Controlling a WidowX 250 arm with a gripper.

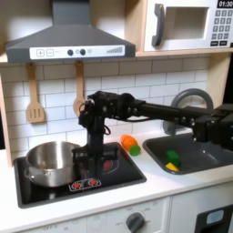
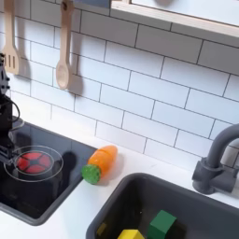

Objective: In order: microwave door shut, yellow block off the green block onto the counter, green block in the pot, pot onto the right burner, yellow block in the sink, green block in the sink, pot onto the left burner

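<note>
Your hand (image 1: 92,157) hangs over the black glass cooktop's right burner (image 1: 88,183), just beside the pot (image 1: 47,162); you cannot tell whether its fingers are apart. The round, shiny steel pot sits on the left burner. The green cube (image 2: 161,224) and yellow block (image 2: 132,234) lie together in the dark sink (image 2: 201,200). The microwave door (image 1: 180,25) is closed.

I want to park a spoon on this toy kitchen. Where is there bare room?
Free: the counter strip in front of the sink.

Crowded: the pot fills the left burner, the gripper hangs over the right burner, and a toy vegetable lies between cooktop and sink.
</note>
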